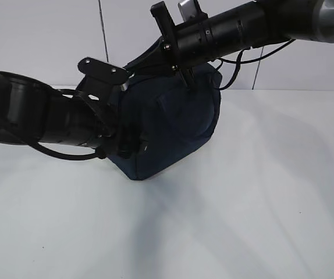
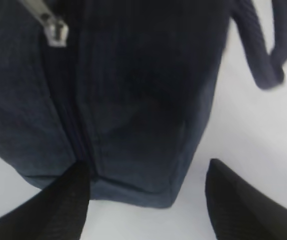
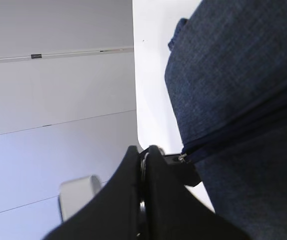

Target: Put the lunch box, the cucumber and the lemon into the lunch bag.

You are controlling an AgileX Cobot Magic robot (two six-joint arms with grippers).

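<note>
The lunch bag (image 1: 173,128) is dark navy and stands on the white table; it also shows in the left wrist view (image 2: 133,100) and the right wrist view (image 3: 243,100). My left gripper (image 2: 146,200) is open, with the bag's lower corner between its fingers (image 2: 66,205), and sits low at the bag's left side (image 1: 123,148). My right gripper (image 3: 144,155) is shut on the zipper's metal ring pull at the bag's top (image 1: 185,78). A zipper slider (image 2: 56,32) and a loop handle (image 2: 268,65) show. The lunch box, cucumber and lemon are out of view.
The white table (image 1: 260,221) stretches in front of and to the right of the bag. A pale panelled wall (image 1: 50,40) stands behind. Both arms crowd the bag's top and left side.
</note>
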